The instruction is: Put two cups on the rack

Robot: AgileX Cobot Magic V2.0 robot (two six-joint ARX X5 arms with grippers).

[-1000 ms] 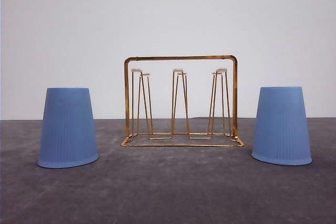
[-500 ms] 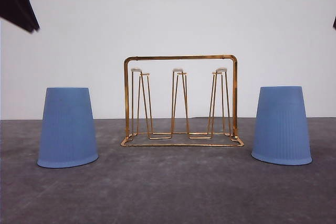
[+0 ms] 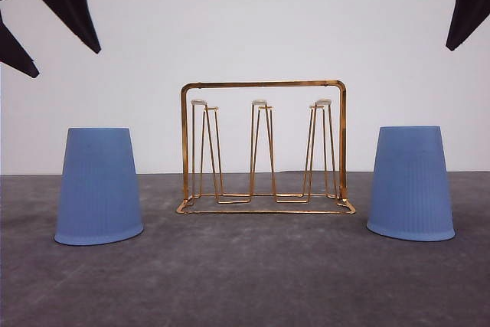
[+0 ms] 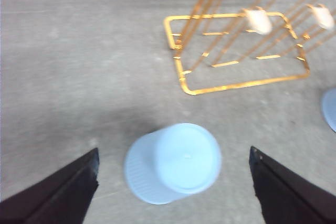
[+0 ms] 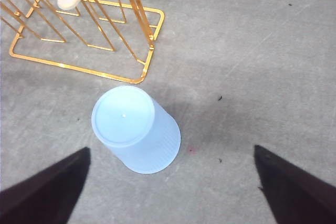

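Front view: the gold wire rack (image 3: 262,148) stands centre, an upturned left blue cup (image 3: 99,187) at nine o'clock, right blue cup (image 3: 410,183) at three. My left gripper (image 4: 173,182) and right gripper (image 5: 170,182) hang spread wide above them.

Staged test bench, lab-type: bare grey tabletop (image 3: 245,281) against a plain white backdrop (image 3: 253,21), no furnishings visible.

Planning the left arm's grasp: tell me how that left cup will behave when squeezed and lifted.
The left cup looks like thin ribbed plastic, so probably light and somewhat squashable. Its tapered wall may slip downward out of the open left pincer. Upside down on its wide rim, it seems unlikely to tip.
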